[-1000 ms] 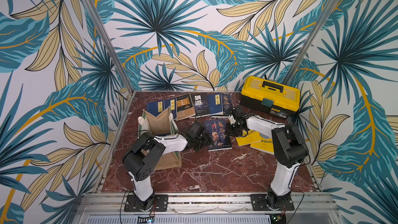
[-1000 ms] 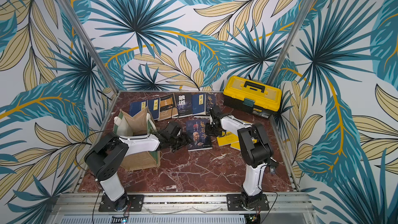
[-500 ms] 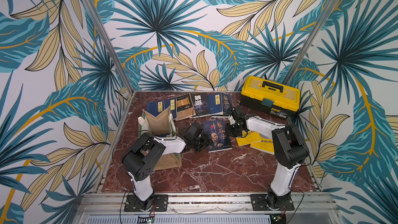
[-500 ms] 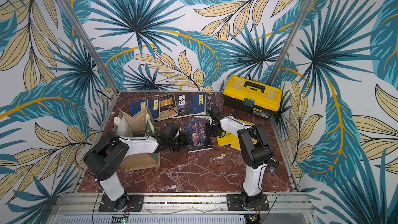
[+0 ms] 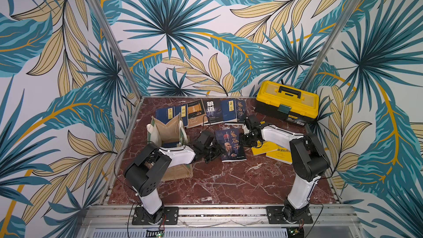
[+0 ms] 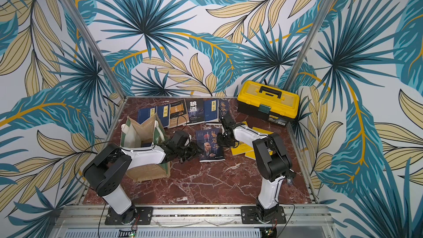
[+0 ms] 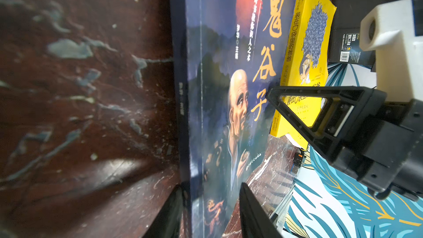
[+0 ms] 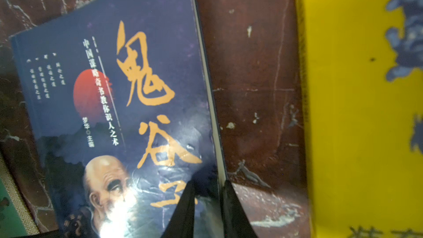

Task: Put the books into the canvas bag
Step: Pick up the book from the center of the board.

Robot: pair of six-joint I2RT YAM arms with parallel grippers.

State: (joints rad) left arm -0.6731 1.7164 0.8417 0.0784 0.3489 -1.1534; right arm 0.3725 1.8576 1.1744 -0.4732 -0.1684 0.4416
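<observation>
A navy book [image 5: 230, 145] [image 6: 210, 144] with an orange title and an old man's face lies mid-table. My left gripper [image 5: 215, 154] [image 7: 210, 188] is open astride its spine edge, one finger [image 7: 174, 214] against the spine, the other over the cover. My right gripper [image 5: 243, 139] [image 8: 208, 184] is shut on the opposite page edge. The canvas bag [image 5: 168, 131] [image 6: 142, 131] stands open at the left with my left arm across its front. A navy book [image 5: 170, 144] lies inside it. Several books [image 5: 201, 111] line the back, and two yellow books [image 5: 272, 151] lie under my right arm.
A yellow-and-black toolbox [image 5: 287, 101] [image 6: 267, 104] sits at the back right corner. Patterned walls close in the red marble table [image 5: 229, 184] on three sides. A black cable [image 5: 206, 120] trails over the back row of books.
My left gripper's jaws have narrowed around the book's spine edge. The right gripper has closed on the opposite edge, and the book has barely shifted.
</observation>
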